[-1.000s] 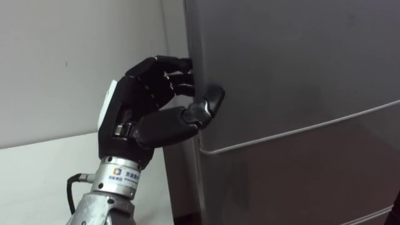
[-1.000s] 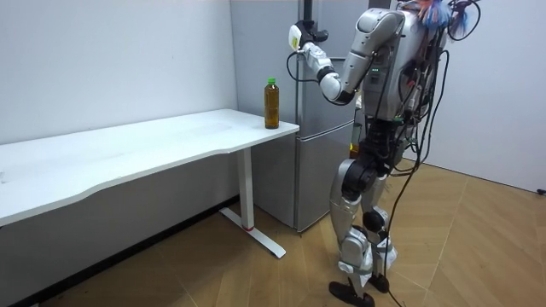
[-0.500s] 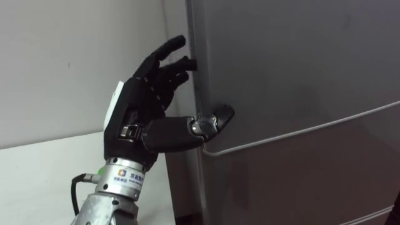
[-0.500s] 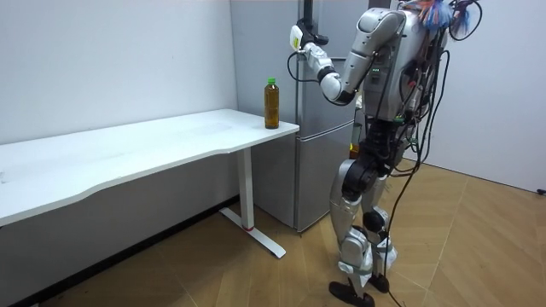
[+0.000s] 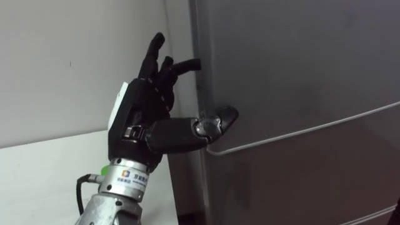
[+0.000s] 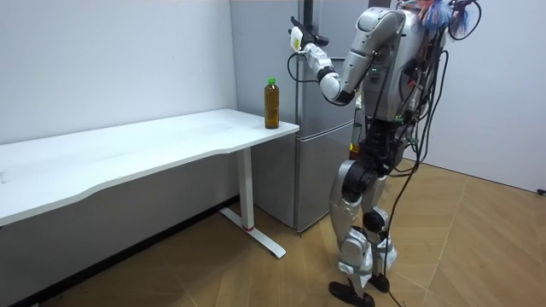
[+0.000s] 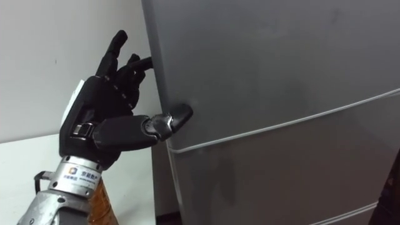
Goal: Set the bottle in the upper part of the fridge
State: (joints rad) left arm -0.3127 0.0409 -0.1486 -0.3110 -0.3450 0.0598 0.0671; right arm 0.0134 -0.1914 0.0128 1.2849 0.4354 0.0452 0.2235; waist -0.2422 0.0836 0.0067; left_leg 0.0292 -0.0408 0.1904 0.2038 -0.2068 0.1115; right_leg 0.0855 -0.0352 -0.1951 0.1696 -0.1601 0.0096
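My left hand is raised at the left edge of the grey fridge's upper door. Its fingers are stretched up and open, with the fingertips by the door's edge and the thumb lying on the door's front just above the seam between the two doors. The door looks closed. In the room view the bottle, amber with a green cap, stands upright on the corner of the white table nearest the fridge. It is below and apart from my left hand. Nothing is in that hand.
I stand upright on the wooden floor facing the fridge, with the table at my left. A white wall runs behind the table, and the table top shows under my left forearm. Open floor lies behind me.
My left hand's fingers have uncurled from the door's edge and now point upward. The thumb has slid slightly right along the door front. The bottle has not moved.
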